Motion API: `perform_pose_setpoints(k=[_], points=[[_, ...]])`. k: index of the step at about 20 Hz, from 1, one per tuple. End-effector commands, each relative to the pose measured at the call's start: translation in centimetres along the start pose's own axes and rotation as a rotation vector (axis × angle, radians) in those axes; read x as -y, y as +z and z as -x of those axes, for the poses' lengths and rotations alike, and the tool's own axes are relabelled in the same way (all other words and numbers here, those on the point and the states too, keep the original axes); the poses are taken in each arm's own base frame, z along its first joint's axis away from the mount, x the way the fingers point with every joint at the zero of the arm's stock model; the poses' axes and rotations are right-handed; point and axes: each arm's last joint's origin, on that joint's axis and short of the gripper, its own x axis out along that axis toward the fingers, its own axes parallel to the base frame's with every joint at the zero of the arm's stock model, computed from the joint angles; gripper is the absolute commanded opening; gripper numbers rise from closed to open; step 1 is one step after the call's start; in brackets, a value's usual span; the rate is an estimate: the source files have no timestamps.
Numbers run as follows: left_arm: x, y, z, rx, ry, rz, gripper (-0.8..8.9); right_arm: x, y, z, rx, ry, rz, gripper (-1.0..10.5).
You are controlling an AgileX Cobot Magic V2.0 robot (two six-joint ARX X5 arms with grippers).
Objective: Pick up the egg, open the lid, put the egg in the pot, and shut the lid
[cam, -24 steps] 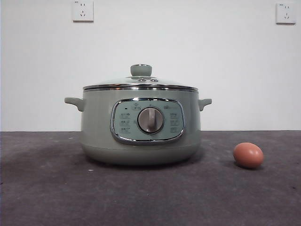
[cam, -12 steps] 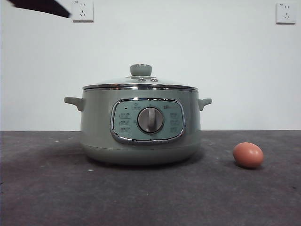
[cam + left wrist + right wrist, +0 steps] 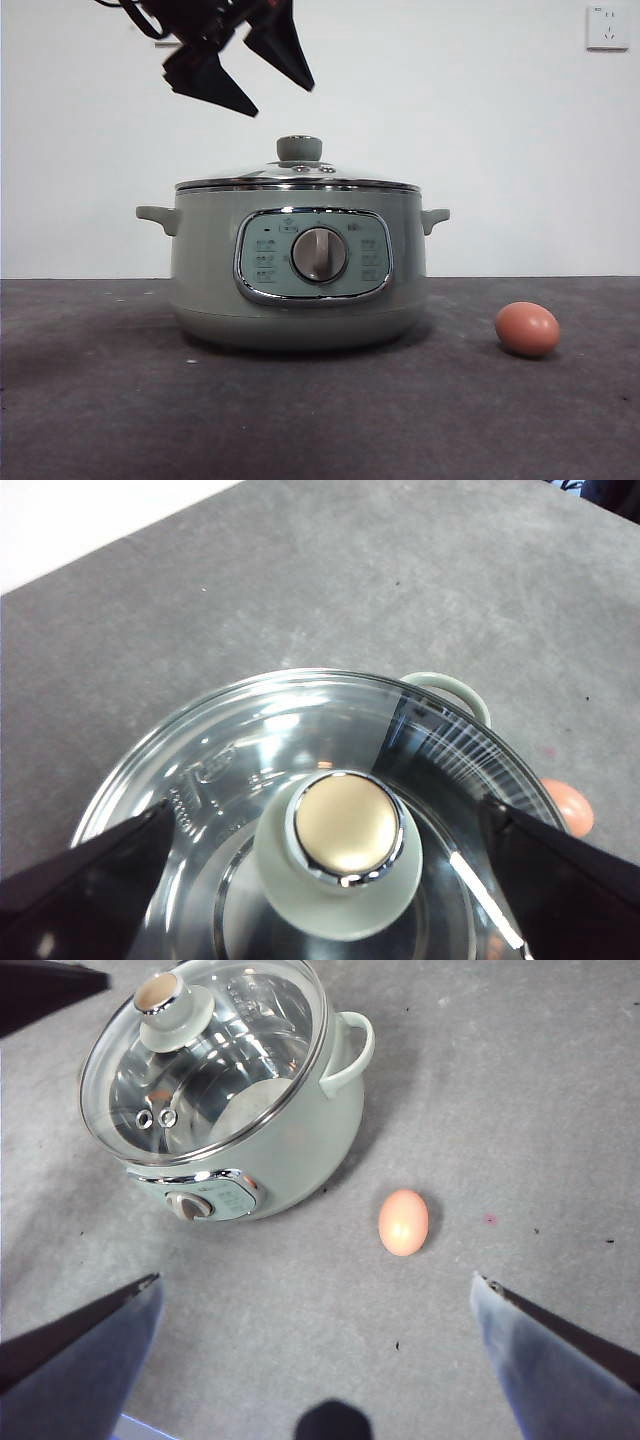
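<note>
1. The sage-green electric pot [image 3: 298, 270] stands on the dark grey tabletop [image 3: 100, 420], its chrome-framed control panel [image 3: 313, 256] and silver dial [image 3: 320, 254] facing the front camera.
2. The glass lid [image 3: 298, 180] sits closed on the pot, steel rim seated all round, with its green knob [image 3: 299, 149] upright on top.
3. The left claw [image 3: 260, 85] hangs in the air above the pot, up and to the side of the knob in the front view and clear of it; its two black jaws are spread apart and hold nothing.
4. In the left wrist view the knob [image 3: 343, 838] lies between the two spread jaws, with the lid's glass [image 3: 300, 740] around it.
5. The brown-orange egg [image 3: 527, 329] lies on its side on the tabletop, beside the pot and apart from it, on the side of one small handle [image 3: 435, 217].
6. The right claw [image 3: 315, 1295] is high over the tabletop, jaws wide apart and empty, looking down on the egg [image 3: 403, 1222] and the pot [image 3: 240, 1110].
7. A white wall socket [image 3: 607, 27] shows on the wall behind.
</note>
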Motion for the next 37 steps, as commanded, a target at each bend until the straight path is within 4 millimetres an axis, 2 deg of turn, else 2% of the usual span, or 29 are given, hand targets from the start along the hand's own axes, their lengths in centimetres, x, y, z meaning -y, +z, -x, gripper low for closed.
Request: perform_pose_setpoints(k=[1, 6, 13, 16, 17, 19, 21, 28, 32, 37], points=[[0.1, -0.6, -1.6, -0.028, -0.004, -0.012, 5.94, 0.1, 0.2, -0.1, 0.001, 0.005, 0.005, 5.4], [0.0, -1.5, -3.8, -0.062, -0.020, -0.008, 5.94, 0.3, 0.3, -0.5, -0.012, 0.006, -0.003, 5.4], [-0.2, -2.4, -5.5, -0.104, -0.005, 0.001, 5.94, 0.3, 0.4, -0.6, -0.016, 0.006, -0.005, 5.4], [-0.1, -2.5, -5.7, -0.107, -0.008, 0.001, 5.88, 0.3, 0.4, -0.6, -0.016, 0.006, -0.005, 5.4], [-0.1, -2.5, -5.7, -0.107, -0.009, 0.002, 5.37, 0.3, 0.4, -0.6, -0.016, 0.006, -0.005, 5.4], [0.0, -2.5, -5.7, -0.108, -0.016, 0.008, 3.32, 0.4, 0.4, -0.6, -0.016, 0.006, -0.005, 5.4], [0.0, -2.6, -5.7, -0.117, -0.018, 0.014, 2.08, 0.4, 0.4, -0.6, -0.016, 0.006, -0.005, 5.4], [0.1, -3.0, -5.6, -0.163, -0.025, 0.028, 2.03, 0.4, 0.5, -0.7, -0.011, 0.005, -0.002, 5.4], [0.1, -3.0, -5.6, -0.164, -0.025, 0.028, -0.12, 0.5, 0.6, -0.9, -0.020, 0.006, -0.007, 5.4], [0.1, -2.8, -5.2, -0.153, -0.022, 0.025, -0.08, 0.6, 0.7, -1.0, -0.014, 0.005, -0.004, 5.4]])
